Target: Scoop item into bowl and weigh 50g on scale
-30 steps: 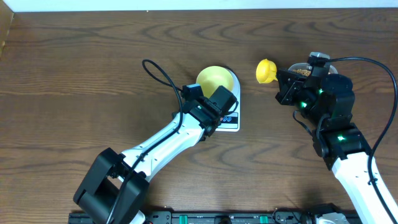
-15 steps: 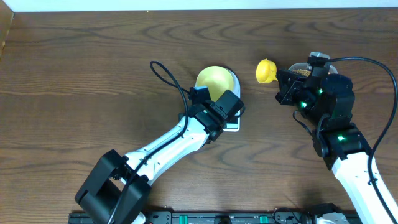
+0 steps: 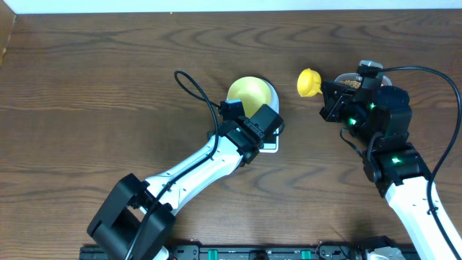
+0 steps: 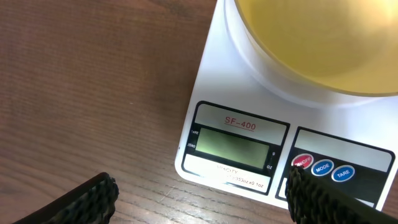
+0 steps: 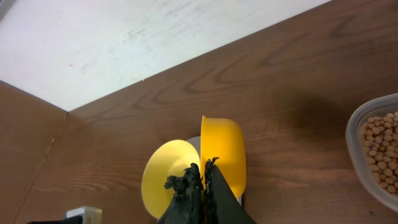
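**Yellow scoop gripped, bowl on the scale**

Black fingers (image 4: 81,199) of the left hand (image 4: 200,186) stand wide apart with nothing between them, low over the front edge of the white scale (image 4: 217,93). One finger lies by the red button (image 4: 301,162); I cannot tell whether it touches. Beyond the greenish display (image 4: 233,146), the pale-yellow bowl (image 4: 311,43) sits on the scale's platform. Off to the right, the right hand (image 5: 203,180) is pinched tight on a yellow scoop (image 5: 224,152), held between the bowl and a clear container (image 5: 352,130). Tan beans (image 5: 379,149) lie in that container, toward the desk's (image 3: 86,87) far right. Whether the scoop carries any beans cannot be told.
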You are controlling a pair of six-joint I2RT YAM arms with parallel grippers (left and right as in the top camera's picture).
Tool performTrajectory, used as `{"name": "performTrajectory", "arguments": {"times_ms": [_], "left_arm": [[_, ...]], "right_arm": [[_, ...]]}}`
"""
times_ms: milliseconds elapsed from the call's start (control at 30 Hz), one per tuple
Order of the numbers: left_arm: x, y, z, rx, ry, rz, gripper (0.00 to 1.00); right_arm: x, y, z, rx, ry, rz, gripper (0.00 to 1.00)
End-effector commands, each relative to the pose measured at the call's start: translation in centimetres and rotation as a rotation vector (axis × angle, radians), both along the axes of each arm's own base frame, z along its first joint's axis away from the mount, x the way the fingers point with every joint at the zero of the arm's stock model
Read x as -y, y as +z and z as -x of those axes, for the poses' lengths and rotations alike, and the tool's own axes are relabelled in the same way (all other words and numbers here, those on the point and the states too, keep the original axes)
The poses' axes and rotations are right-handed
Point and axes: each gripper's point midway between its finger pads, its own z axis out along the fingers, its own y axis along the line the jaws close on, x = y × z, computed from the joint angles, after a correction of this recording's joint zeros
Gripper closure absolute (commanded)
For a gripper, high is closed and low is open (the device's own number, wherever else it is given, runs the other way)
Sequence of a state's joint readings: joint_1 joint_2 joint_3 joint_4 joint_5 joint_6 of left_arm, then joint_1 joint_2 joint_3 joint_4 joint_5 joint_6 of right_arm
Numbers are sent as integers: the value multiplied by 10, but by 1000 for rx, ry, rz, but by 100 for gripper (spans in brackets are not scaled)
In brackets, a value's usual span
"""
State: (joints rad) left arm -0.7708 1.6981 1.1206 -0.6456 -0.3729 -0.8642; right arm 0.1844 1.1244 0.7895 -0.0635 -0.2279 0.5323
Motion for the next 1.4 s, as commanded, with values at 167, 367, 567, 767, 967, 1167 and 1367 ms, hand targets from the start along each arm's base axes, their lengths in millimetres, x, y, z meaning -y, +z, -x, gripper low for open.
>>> {"name": "performTrajectory", "arguments": {"times_ms": [167,367,567,767,967,1167,1367], "left_arm": [[-4,-4,-2,11,9,-31,12],[-4,-3,-2,12,9,-32,12],[0,-10,2,-2,-8,-46,12],[6,-14,2,1,-20,-43,12],[6,-17,1,-5,-26,-51,12],[10,-21,0,-3,-48,-56,11],[10,-21,0,-3,-54,-58,12]], "right_arm": [[1,13,-1,37,-2,13,99],[1,13,-1,37,-2,12,99],[1,13,-1,38,-2,12,99],[1,13,-1,37,-2,12,99],[1,13,-1,37,-2,12,99],[1,13,-1,38,-2,12,99],[1,13,-1,37,-2,12,99]]}}
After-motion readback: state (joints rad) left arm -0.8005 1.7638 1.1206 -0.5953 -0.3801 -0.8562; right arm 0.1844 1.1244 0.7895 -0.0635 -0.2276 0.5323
